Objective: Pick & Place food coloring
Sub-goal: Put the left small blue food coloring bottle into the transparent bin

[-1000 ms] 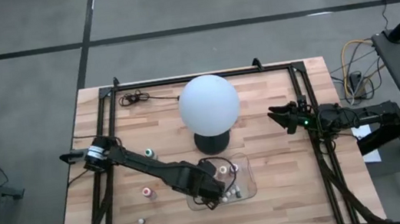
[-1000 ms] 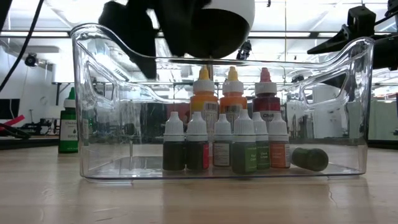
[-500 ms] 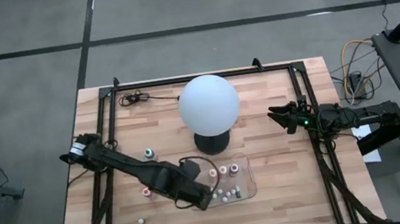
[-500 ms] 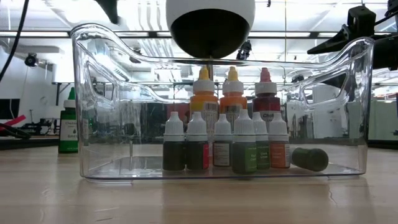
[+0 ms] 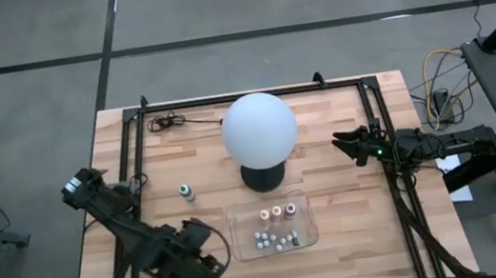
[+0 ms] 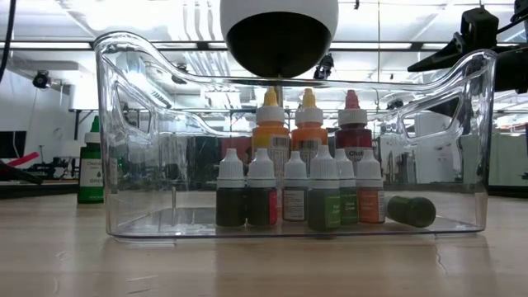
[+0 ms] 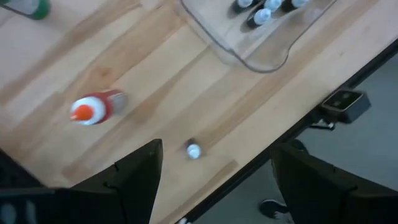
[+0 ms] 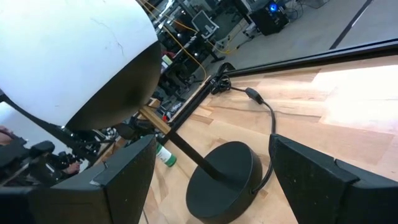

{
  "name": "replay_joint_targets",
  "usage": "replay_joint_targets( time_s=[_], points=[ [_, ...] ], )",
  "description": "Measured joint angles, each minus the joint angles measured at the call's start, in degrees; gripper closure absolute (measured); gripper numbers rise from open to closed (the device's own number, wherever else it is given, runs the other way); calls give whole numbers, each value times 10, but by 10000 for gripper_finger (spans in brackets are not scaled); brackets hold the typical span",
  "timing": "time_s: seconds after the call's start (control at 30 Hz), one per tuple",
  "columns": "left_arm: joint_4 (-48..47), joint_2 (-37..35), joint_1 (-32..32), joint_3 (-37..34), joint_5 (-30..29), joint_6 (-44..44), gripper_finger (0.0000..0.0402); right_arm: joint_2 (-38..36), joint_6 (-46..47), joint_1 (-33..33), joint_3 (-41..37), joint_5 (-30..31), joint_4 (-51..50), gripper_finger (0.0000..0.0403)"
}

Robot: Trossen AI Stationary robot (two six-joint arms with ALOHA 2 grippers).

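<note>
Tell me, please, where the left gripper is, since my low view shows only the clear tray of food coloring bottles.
Observer: The left gripper hovers open and empty above bare wood near the table's edge, on its own side of the clear tray.
Operator: Are any bottles loose there?
Observer: Yes, a red bottle with an orange cap stands upright on the wood.
Operator: And the right gripper?
Observer: The right gripper waits open beside the white globe lamp, on the far side from the left arm.
</note>
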Motion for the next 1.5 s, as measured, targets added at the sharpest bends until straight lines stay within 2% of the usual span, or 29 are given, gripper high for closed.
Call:
replay_joint_targets(
  time_s=[0.43, 0.63, 1.2, 1.33, 1.5],
  points=[
    [-79, -58, -99, -1, -5, -8, 133, 0, 0, 0, 0, 0, 0, 101],
    [-72, -69, -136, -66, 6, -9, 133, 0, 0, 0, 0, 0, 0, 101],
    [161, -70, -146, -307, 35, 6, 133, 0, 0, 0, 0, 0, 0, 101],
    [198, -69, -145, -345, 41, 4, 133, 0, 0, 0, 0, 0, 0, 101],
    [201, -55, -142, -361, 43, 6, 133, 0, 0, 0, 0, 0, 0, 101]
  ],
)
